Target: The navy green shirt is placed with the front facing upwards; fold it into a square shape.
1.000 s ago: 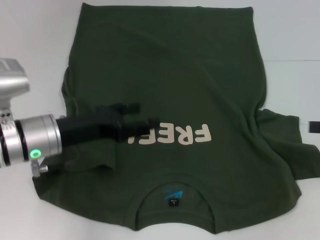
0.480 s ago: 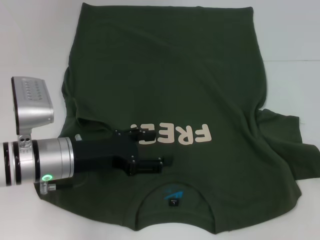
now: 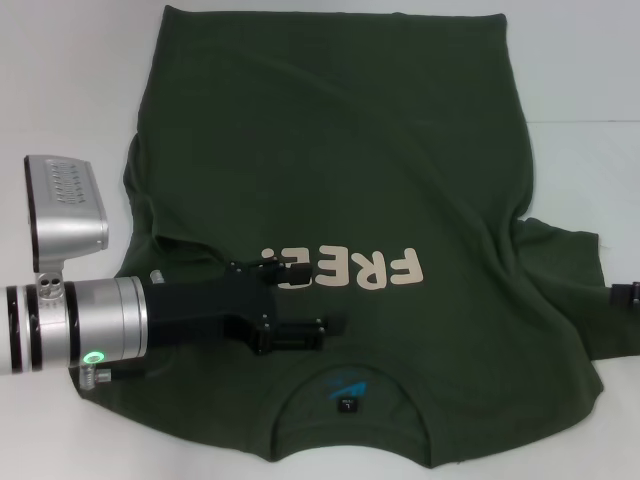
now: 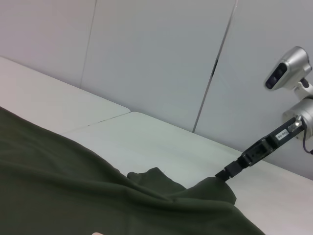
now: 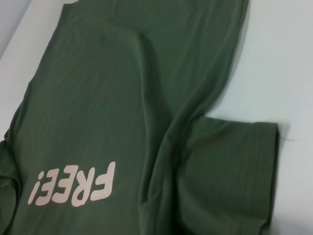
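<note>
One garment, the navy green shirt, is lying face up on the white counter, and it is serving as the landmark for everything else here. Its collar, carrying a blue neck label, is sitting at the edge nearest the robot, with the hem stretching away to the far side. The cream "FREE!" lettering is running across the chest just beyond the collar, reading upside down from the head view.

The left end effector is hovering over the shirt's chest on the robot's left side, just beside the end of the lettering and a little to the left of the label. Its two black fingers are standing apart, spread open, and nothing is held between them. The silver wrist behind it is reaching in from beyond the shirt's left edge, where the cloth is bunching into folds.

On the robot's right, the short sleeve is spreading out flat on the counter, with creases running from it toward the body of the shirt. The right end effector is sitting at the outer edge of that sleeve, its black tip touching the cloth or nearly so in the left wrist view; I cannot tell whether it is open or closed, or gripping the fabric.

Farther off, the shirt's lower body is lying mostly smooth up to the hem.
</note>
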`<state>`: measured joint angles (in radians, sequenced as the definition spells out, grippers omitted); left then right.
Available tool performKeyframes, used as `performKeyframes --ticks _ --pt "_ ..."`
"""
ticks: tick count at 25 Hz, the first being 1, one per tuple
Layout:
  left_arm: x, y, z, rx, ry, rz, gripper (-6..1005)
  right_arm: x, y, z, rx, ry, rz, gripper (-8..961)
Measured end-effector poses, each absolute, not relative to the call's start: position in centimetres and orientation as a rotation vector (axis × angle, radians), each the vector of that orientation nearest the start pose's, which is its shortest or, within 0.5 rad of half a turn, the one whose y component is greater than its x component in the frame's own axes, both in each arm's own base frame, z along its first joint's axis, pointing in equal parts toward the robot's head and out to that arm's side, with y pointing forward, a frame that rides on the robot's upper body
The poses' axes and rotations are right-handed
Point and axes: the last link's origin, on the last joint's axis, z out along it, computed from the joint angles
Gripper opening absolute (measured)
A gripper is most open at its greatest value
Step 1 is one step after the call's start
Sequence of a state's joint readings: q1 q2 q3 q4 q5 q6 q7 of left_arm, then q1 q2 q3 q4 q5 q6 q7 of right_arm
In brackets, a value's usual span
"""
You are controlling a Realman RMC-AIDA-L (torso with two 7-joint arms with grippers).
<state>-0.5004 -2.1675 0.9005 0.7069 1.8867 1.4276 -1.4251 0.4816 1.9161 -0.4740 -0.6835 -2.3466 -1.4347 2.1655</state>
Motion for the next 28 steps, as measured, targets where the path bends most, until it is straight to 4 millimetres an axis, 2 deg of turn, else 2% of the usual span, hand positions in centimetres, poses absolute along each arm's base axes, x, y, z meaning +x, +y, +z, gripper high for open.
performKeyframes --ticks 11,21,24,28 --pt "-23.5 32.9 -4.4 -2.742 -0.636 -0.709 862 35.7 33.5 6.5 -2.071 1.692 0.431 824" --pt "-23.9 32.8 -4.3 -2.729 -0.644 -0.701 862 35.4 33.8 5.7 -2.073 1.674 0.447 592" --pt "-23.9 32.8 -4.3 -2.725 -0.648 -0.698 862 35.6 33.6 5.7 -2.061 1.681 0.462 344" --pt "-24.0 32.8 -4.3 -2.725 -0.65 -0.698 861 35.7 33.4 5.8 -2.048 1.683 0.486 177"
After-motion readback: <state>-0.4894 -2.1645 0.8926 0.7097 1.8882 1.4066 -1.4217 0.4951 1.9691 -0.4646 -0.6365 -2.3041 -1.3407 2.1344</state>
